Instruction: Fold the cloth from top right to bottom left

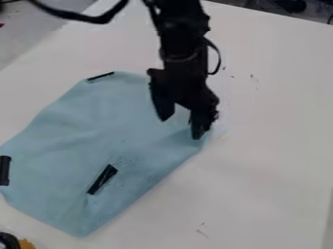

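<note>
The gripper (182,127) hangs down over the upper right part of the light blue cloth (84,141), its two fingers spread apart. One finger is over the cloth and the other is by its right edge, where the fabric shows soft creases. I cannot tell whether the fingertips touch the cloth. The cloth lies on the white table, with a black strip (102,179) on its lower part, another at its left edge and a thin one at its top. The arm hides part of the cloth's upper right edge.
The white table (273,146) extends around the cloth. A black and orange object (13,241) is at the bottom left corner. A black cable (84,18) loops across the top left, and dark items lie beyond the table's top right edge.
</note>
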Action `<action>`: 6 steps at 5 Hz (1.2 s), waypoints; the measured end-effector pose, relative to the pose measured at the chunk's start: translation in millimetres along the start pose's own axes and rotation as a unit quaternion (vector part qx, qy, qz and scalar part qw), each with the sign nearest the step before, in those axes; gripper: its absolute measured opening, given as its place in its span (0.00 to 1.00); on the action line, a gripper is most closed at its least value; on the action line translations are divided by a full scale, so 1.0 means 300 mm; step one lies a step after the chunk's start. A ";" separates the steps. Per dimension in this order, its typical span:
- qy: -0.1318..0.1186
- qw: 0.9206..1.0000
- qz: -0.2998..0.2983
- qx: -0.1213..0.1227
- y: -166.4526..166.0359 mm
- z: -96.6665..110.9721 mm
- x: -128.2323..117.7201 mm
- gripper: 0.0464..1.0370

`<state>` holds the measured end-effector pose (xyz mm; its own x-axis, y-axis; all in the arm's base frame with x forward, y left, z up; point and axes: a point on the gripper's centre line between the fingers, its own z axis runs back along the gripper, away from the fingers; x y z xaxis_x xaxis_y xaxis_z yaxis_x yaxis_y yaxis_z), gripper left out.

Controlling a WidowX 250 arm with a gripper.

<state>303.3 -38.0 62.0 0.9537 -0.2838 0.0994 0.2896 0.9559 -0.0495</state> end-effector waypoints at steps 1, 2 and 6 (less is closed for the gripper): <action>-0.010 1.000 -0.016 -0.019 0.013 -0.076 0.152 0.96; -0.040 0.999 0.012 -0.012 0.081 -0.119 0.239 0.96; -0.076 0.995 0.065 -0.006 0.154 -0.177 0.199 0.96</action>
<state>377.9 -14.8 13.0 0.9601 -0.1419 0.2408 0.1660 0.9826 -0.0829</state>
